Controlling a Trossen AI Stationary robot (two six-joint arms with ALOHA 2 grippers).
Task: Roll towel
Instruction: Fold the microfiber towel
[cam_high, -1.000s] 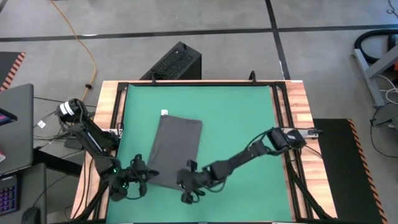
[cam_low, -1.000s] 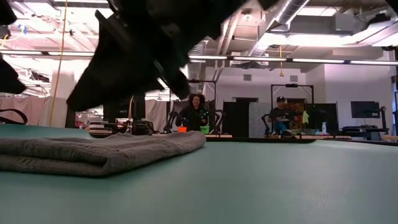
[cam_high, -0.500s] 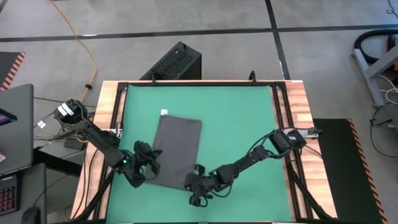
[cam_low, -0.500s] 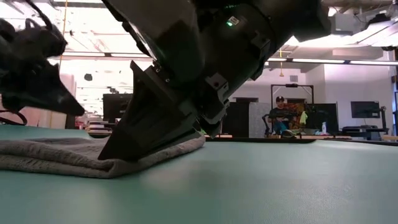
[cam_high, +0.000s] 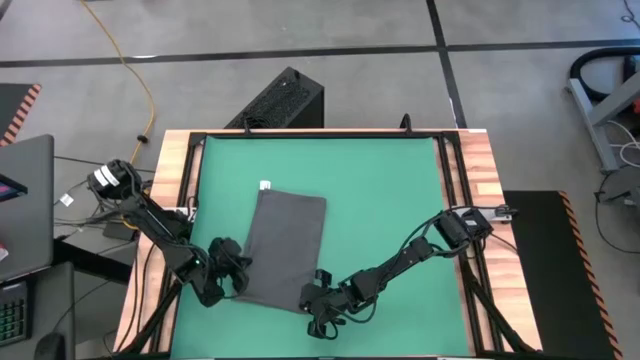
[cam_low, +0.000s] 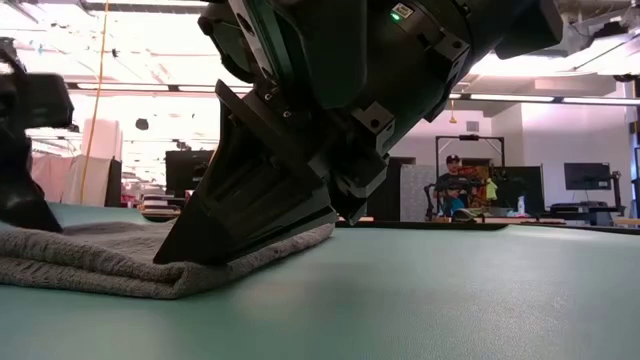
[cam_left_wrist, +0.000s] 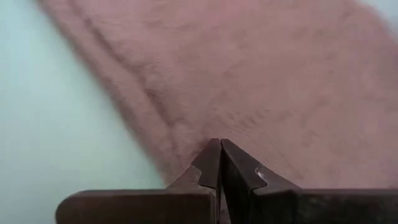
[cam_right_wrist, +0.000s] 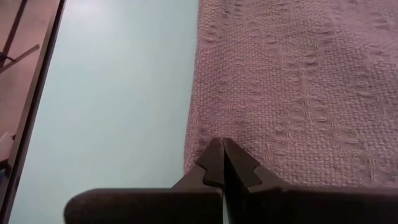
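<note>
Dark grey towel (cam_high: 285, 248) lying flat on the green mat (cam_high: 390, 190), left of the mat's centre, long side running from the far part of the mat toward the near edge, slightly slanted. Small white tag (cam_high: 265, 184) poking out at the far left corner. Looks folded into at least two layers, judging by the doubled edge in the low view (cam_low: 150, 270).

Left gripper (cam_high: 235, 278) down at the towel's near left corner, fingers pressed together with tips at the cloth edge; in the left wrist view the two fingertips (cam_left_wrist: 219, 163) meet with no gap, right on the towel's border (cam_left_wrist: 249, 81). Whether any fabric sits pinched between them: not clear from these angles, probably only touching.

Right gripper (cam_high: 318, 305) down at the towel's near right corner, likewise clenched; right wrist view shows the fingertips (cam_right_wrist: 219, 160) joined at the corner of the woven cloth (cam_right_wrist: 298, 87), mat to one side. Low view filled by this gripper's dark body (cam_low: 330, 130) leaning onto the towel's near edge, tip resting on the fabric.

Both arms stretched low across the near part of the mat. Wooden table (cam_high: 480, 160) framing the mat. Person seated (cam_low: 452, 185) in the room beyond the table.
</note>
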